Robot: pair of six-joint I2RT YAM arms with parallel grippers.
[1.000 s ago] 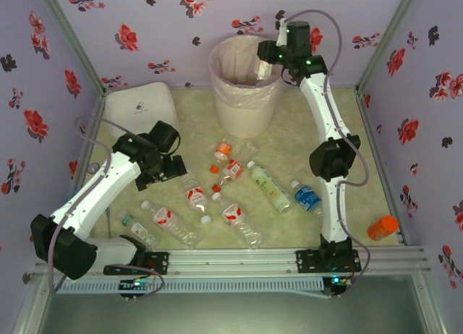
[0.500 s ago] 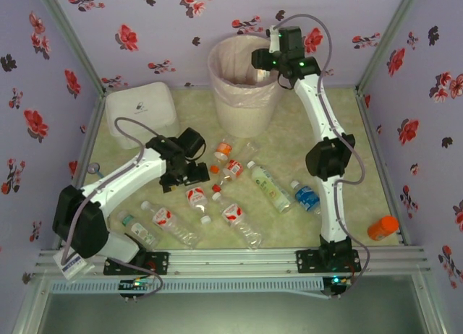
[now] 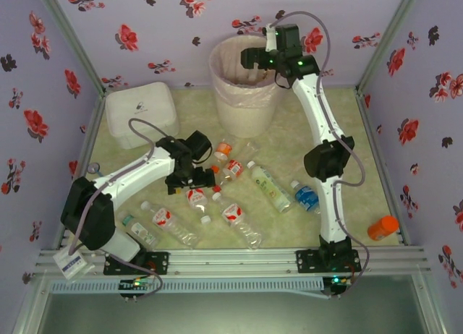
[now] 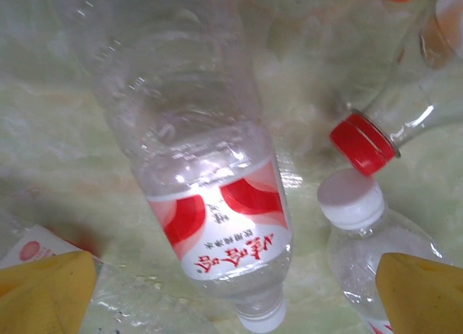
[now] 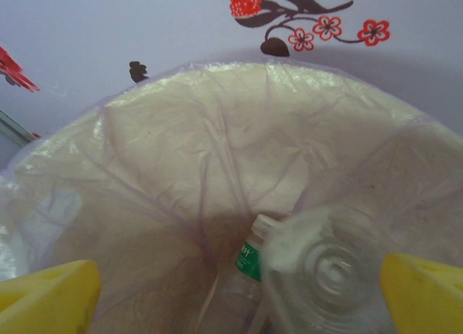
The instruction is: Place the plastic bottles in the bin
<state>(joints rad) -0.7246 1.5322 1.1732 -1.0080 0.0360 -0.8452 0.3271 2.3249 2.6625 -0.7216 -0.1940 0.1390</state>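
Note:
The pale-pink bin [image 3: 244, 95] stands at the back of the table, its liner [image 5: 217, 153] spread below my right gripper [image 3: 249, 59]. That gripper [image 5: 235, 294] is open, its yellow fingers wide apart. Between them a clear bottle [image 5: 333, 276] shows base-on and blurred, touching neither finger. A green-labelled bottle [image 5: 251, 258] lies inside the bin. My left gripper [image 3: 192, 176] hangs open over the bottle cluster. Its fingers [image 4: 43, 294] straddle a red-labelled bottle [image 4: 217, 218] lying on the table. A white-capped bottle [image 4: 351, 200] and a red-capped bottle [image 4: 365, 142] lie just right of it.
Several more bottles lie scattered across the middle of the table, among them a pale-green-labelled one [image 3: 269, 183] and a blue-labelled one [image 3: 307, 197]. A white lidded box [image 3: 141, 113] sits at the back left. An orange object [image 3: 382, 227] rests by the right rail.
The left arm has swung right and now hovers over the red-labelled bottle. The right gripper is still over the bin's mouth, and the bottle between its fingers now looks blurred.

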